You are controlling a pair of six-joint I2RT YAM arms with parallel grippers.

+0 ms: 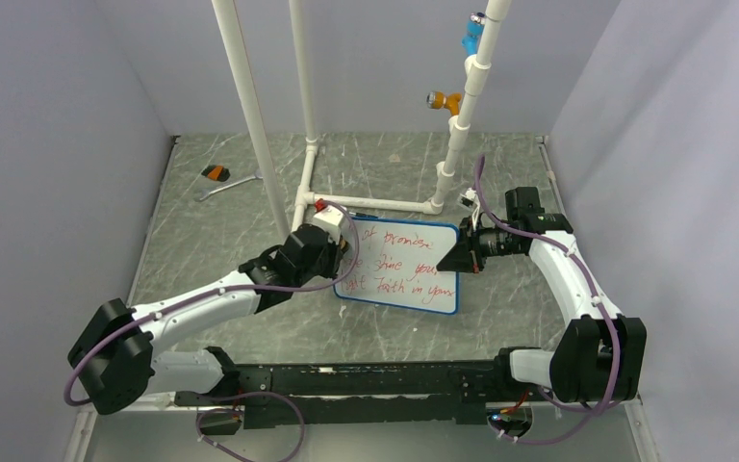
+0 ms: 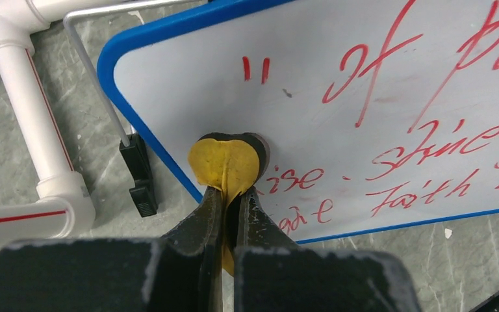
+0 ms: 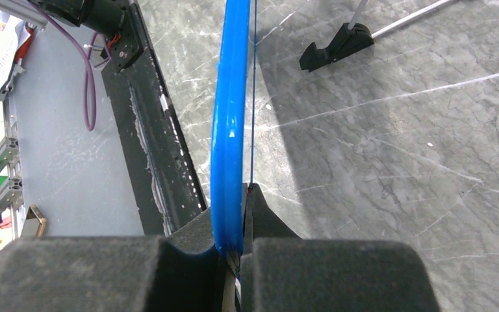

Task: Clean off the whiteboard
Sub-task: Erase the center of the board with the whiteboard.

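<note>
pad (image 2: 224, 162) pinched tight in left gripper (image 2: 231, 195), pressed on the whiteboard's (image 2: 377, 117) left end; red writing (image 2: 390, 78) stretches away rightward along its long axis. right gripper (image 3: 240, 221) is clamped on the board's right edge, propping it on the table (image 3: 396, 130).

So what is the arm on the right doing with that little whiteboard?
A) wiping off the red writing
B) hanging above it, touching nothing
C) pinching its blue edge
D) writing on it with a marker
C: the right gripper is clamped on the edge of the whiteboard; the right wrist view shows the blue frame caught between the jaws.
</note>
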